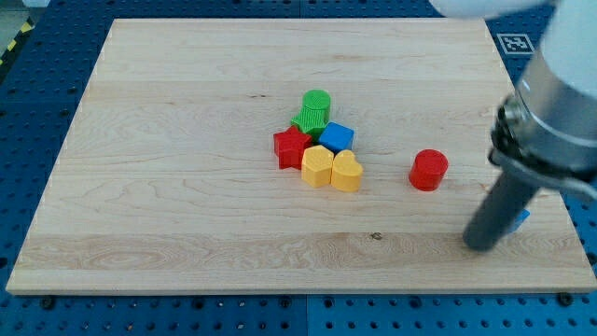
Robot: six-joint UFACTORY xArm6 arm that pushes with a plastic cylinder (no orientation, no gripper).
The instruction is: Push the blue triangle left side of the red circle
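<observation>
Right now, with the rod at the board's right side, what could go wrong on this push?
1. The blue triangle is mostly hidden behind my tip, near the board's right edge; a glancing contact could slide it off.
2. The red circle sits just left of my tip, up the view; pushing the triangle left could knock it.
3. Overshoot could carry the triangle into the cluster around the yellow heart.

A single camera looks down at a slant on the table from beyond its near long edge, high enough to take in the whole top of the board. The arm looms large and blurred at the view's right, nearest the lens.
</observation>
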